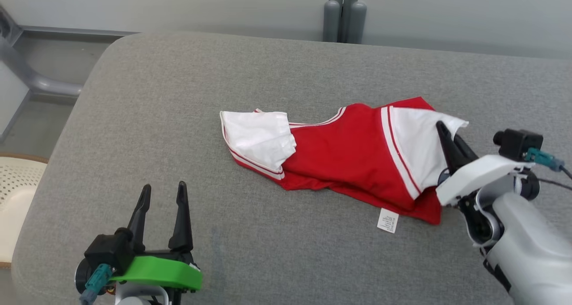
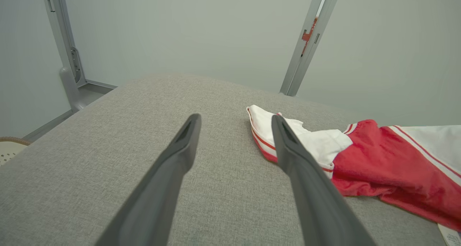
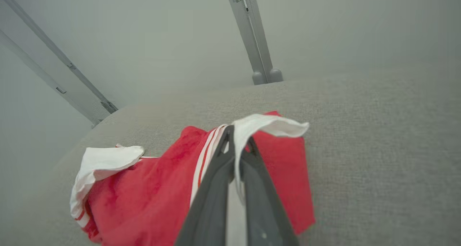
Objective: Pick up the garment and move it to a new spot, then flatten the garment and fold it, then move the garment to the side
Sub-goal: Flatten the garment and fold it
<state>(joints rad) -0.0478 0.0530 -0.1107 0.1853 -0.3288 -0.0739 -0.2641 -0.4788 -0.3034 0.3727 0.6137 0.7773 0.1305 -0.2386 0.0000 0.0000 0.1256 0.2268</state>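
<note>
Red-and-white jersey [image 1: 353, 157] lies crumpled across the middle of the grey cushioned surface [image 1: 178, 95], long way left to right. One white sleeve [image 1: 257, 137] is bunched at its left end, and a care label [image 1: 387, 220] sticks out flat from its near hem.

The right gripper [image 1: 449, 137] is at the jersey's right end. Its fingers are pressed together on the other white sleeve's cloth, and the sleeve's edge curls up past the fingertips.

The left gripper [image 1: 163, 193] holds nothing. Its fingers are spread apart over bare fabric near the front left, well apart from the jersey.

Wide bare cushion lies to the jersey's left, in front of it and behind it. The far edge and the rounded far-left corner are well apart from the cloth. A cream perforated basket [image 1: 18, 180] sits beyond the left edge, and a grey post [image 1: 344, 14] stands behind the far edge.
</note>
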